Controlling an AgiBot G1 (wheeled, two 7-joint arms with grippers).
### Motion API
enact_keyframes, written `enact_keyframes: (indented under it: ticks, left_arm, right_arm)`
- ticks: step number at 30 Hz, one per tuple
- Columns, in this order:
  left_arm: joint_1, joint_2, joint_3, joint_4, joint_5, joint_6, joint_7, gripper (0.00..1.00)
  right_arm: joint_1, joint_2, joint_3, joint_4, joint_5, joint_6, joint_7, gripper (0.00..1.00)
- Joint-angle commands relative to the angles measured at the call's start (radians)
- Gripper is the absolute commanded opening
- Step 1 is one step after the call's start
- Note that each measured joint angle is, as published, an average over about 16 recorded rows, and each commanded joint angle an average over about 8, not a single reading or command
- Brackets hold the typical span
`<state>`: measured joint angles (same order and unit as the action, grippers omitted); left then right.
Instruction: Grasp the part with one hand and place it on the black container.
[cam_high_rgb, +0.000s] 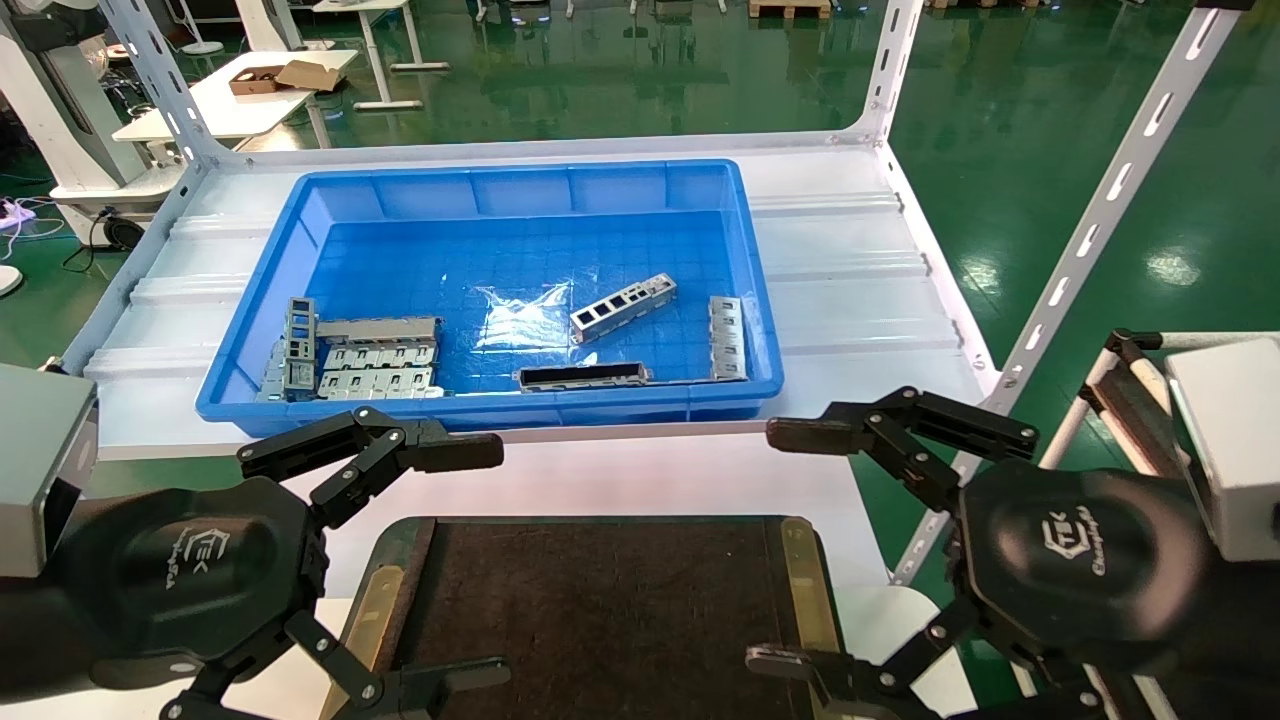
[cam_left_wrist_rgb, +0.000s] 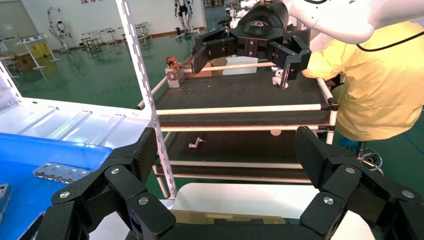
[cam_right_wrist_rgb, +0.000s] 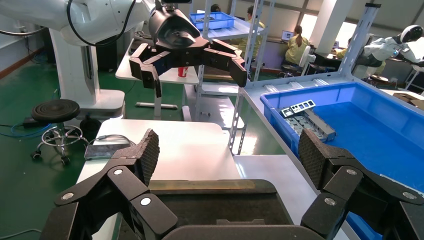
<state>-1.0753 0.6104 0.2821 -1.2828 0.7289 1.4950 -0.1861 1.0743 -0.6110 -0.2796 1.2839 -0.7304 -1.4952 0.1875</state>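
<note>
The part (cam_high_rgb: 623, 307), a slim light-grey bar with rectangular cut-outs, lies at an angle on the floor of the blue bin (cam_high_rgb: 260, 330), right of its middle. The black container (cam_high_rgb: 600, 610), a flat dark tray with brass side strips, lies on the white table nearest to me; it also shows in the right wrist view (cam_right_wrist_rgb: 215, 205). My left gripper (cam_high_rgb: 485, 563) is open and empty over the tray's left edge. My right gripper (cam_high_rgb: 780, 548) is open and empty over the tray's right edge. Both hang well short of the bin.
In the bin also lie a dark-faced long bar (cam_high_rgb: 583, 376), stacked wider slotted plates (cam_high_rgb: 375, 355) at the left and a grey slotted strip (cam_high_rgb: 727, 338) at the right. White rack posts (cam_high_rgb: 1090, 230) rise at the shelf's corners. A tube-frame cart (cam_left_wrist_rgb: 240, 107) stands to the right.
</note>
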Motion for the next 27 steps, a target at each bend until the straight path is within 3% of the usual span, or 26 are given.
enact_keyframes:
  ticks: [1,27]
  left_arm:
    - [0.0,0.0,0.0,0.0,0.0,0.0,0.0,1.0]
    - [-0.001,0.001,-0.001,-0.001,0.001,-0.002,0.001,1.0]
  right_arm:
    - [0.0,0.0,0.0,0.0,0.0,0.0,0.0,1.0]
    - [0.0,0.0,0.0,0.0,0.0,0.0,0.0,1.0]
